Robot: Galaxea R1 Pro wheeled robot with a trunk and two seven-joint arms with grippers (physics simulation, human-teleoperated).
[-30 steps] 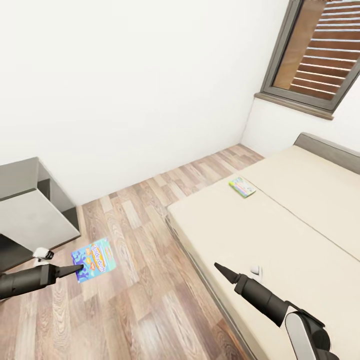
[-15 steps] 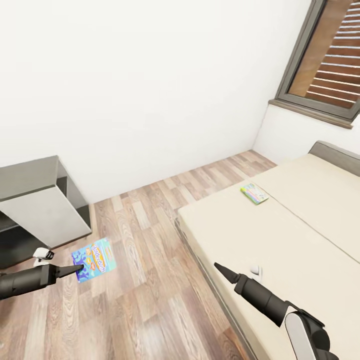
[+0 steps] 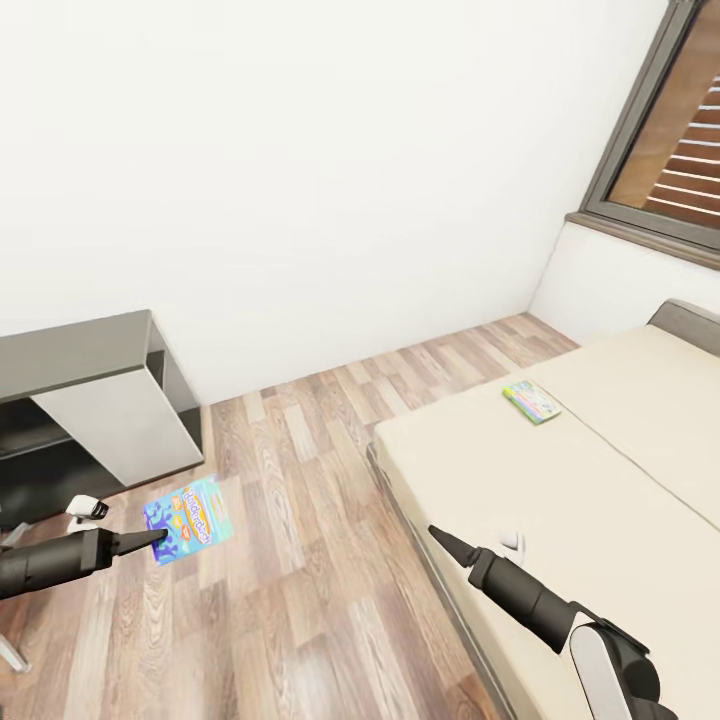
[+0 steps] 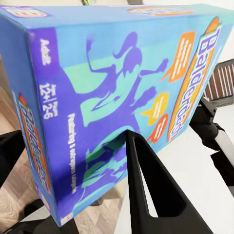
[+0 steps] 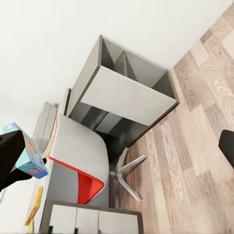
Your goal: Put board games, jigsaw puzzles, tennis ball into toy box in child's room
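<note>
My left gripper (image 3: 158,540) is shut on a blue board game (image 3: 187,518) lettered Balderdash, held low over the wood floor. In the left wrist view the box (image 4: 112,97) is close up, with one dark finger (image 4: 148,190) across its face. A second board game (image 3: 531,401), green and white, lies flat on the cream bed (image 3: 600,490) near its far edge. My right gripper (image 3: 437,535) hangs over the bed's near corner; in the right wrist view its fingers (image 5: 227,146) stand wide apart with nothing between them.
A dark grey cabinet (image 3: 95,400) stands against the white wall at left. The right wrist view looks at that cabinet (image 5: 126,92), a grey and red swivel chair (image 5: 80,161) and the table's drawer unit (image 5: 92,218). A window (image 3: 670,150) is at the right.
The whole view has swung left: bed, window and cabinet have shifted right in the picture. Both arms keep their places in the frame and the left still holds the box.
</note>
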